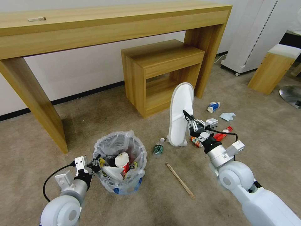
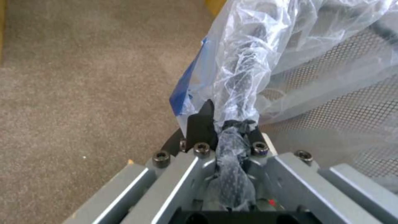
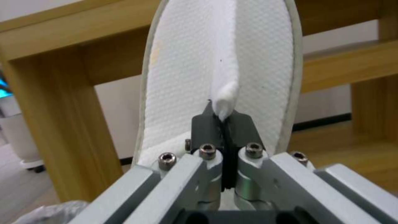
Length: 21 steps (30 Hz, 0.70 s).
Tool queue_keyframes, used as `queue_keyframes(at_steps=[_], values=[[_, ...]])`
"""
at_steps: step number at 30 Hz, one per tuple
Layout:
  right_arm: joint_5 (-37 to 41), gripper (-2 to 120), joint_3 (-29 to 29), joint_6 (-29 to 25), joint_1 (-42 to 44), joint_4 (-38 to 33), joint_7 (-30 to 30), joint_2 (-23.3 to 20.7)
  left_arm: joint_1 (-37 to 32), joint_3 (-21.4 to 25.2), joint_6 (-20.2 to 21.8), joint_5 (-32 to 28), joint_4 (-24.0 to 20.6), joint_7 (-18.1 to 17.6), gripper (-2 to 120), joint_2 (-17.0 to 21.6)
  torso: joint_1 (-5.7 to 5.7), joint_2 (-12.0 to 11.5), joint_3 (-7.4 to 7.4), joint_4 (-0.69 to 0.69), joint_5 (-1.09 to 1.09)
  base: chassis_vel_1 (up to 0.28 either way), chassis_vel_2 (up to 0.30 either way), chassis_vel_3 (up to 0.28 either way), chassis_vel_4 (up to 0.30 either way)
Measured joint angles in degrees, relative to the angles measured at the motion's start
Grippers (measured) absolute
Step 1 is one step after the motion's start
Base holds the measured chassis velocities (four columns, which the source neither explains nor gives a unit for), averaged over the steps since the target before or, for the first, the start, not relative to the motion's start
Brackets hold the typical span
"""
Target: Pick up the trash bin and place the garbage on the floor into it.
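The trash bin, lined with a crinkly clear bag, is held up off the floor at lower left. My left gripper is shut on its bagged rim. A red-white carton and other litter lie inside. My right gripper is shut on a white slipper and holds it up on end; the right wrist view shows the strap pinched between the fingers. A clear bottle, wooden stick, crushed can, red wrapper, blue-white cup and tissue lie on the carpet.
A long wooden desk runs along the wall, with a low wooden shelf unit under it just behind the slipper. At the right stand a white appliance, a padded wooden stool and a round metal base.
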State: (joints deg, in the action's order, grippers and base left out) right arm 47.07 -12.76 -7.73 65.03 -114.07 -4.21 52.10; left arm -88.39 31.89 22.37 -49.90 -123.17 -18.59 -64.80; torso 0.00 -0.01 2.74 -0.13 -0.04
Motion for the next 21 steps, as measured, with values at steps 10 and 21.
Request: queue_keyframes(at_steps=[10,21], values=[[0.04,0,2.54,-0.31,-1.43,-1.57,-1.58,-1.58,1.16,0.93,6.41,-12.14,-3.41,-5.58,2,4.79,0.00,0.00,0.00,0.00,-0.01,0.000,0.000,0.000,0.000],[0.50,0,6.48,-1.03,-4.03,-3.31,-1.75,-1.87,1.83,0.28,8.32,-20.41,-3.48,-9.36,2,8.55,0.00,0.00,0.00,0.00,-0.02,0.000,0.000,0.000,0.000]])
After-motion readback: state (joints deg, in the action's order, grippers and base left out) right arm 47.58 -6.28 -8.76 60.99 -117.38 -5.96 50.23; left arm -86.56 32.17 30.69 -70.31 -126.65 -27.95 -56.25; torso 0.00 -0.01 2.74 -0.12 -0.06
